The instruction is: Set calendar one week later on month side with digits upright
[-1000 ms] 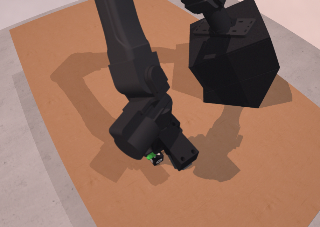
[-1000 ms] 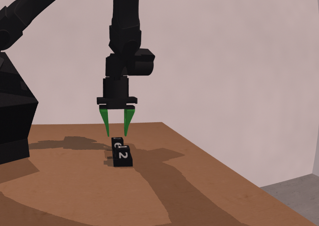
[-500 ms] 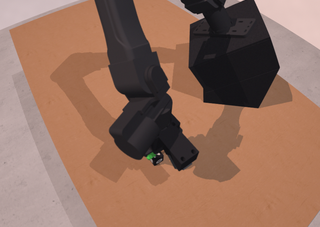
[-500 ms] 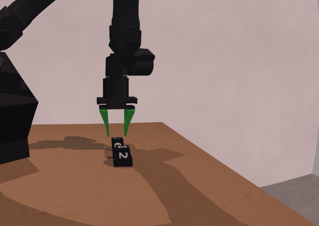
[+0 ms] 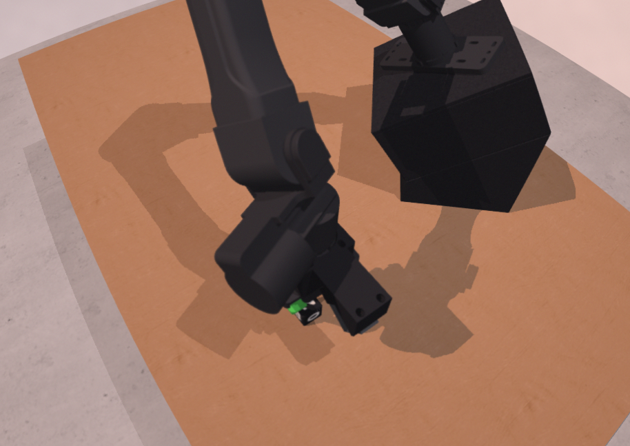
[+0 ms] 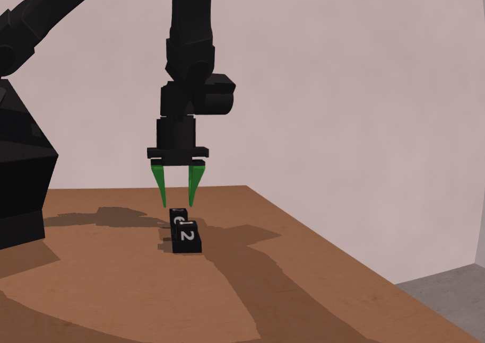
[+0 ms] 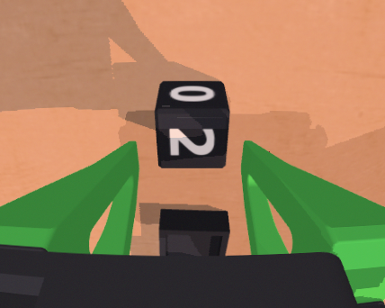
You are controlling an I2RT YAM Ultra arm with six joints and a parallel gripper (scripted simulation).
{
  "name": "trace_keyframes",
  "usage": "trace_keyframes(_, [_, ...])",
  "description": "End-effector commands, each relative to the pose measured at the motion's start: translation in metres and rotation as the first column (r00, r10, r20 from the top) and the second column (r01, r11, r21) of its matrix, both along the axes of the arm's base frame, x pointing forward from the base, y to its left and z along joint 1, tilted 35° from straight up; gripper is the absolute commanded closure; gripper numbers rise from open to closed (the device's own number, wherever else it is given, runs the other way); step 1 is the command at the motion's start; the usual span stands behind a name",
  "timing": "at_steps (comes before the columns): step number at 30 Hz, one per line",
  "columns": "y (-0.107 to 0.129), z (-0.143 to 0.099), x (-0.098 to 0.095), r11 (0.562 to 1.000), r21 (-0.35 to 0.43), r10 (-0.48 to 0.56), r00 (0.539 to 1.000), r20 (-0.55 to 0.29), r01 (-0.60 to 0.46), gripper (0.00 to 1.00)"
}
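Two black calendar cubes stand in a row, the nearer one on a low black tray [image 6: 187, 247], on the brown table. The nearer cube [image 6: 187, 230] shows a white 2 on its front and a 1 on top. The cube behind it [image 6: 178, 215] is half hidden; its digit is cut off. My gripper [image 6: 177, 205] hangs straight above the rear cube, its green fingers apart and empty, tips just over the cube's top. In the wrist view a cube [image 7: 192, 125] with 2 on top and 0 on a side face lies between the fingertips. A second dark block lies closer to the palm. In the overhead view the arm hides all but one cube corner [image 5: 310, 313].
The robot's large black base [image 5: 458, 120] stands at the back of the table, also at the left edge of the side view [image 6: 19, 167]. The table's right edge [image 6: 352, 253] drops off to a grey floor.
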State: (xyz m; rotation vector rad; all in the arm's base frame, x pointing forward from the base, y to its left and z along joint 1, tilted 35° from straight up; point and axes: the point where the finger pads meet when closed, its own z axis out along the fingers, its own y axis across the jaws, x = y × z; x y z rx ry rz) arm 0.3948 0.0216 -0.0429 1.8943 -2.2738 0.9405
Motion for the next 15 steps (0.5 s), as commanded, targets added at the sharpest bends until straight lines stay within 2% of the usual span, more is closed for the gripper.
trace_keyframes(1, [0.0131, 0.0067, 0.0094, 1.0, 0.023, 0.016, 0.999, 0.028, -0.017, 0.55])
trace_keyframes(9, [0.0125, 0.0016, 0.0065, 1.0, 0.017, 0.016, 1.0, 0.009, -0.016, 0.55])
trace_keyframes(15, [0.0136, 0.0065, 0.0085, 1.0, 0.02, 0.016, 1.0, 0.019, -0.016, 0.55])
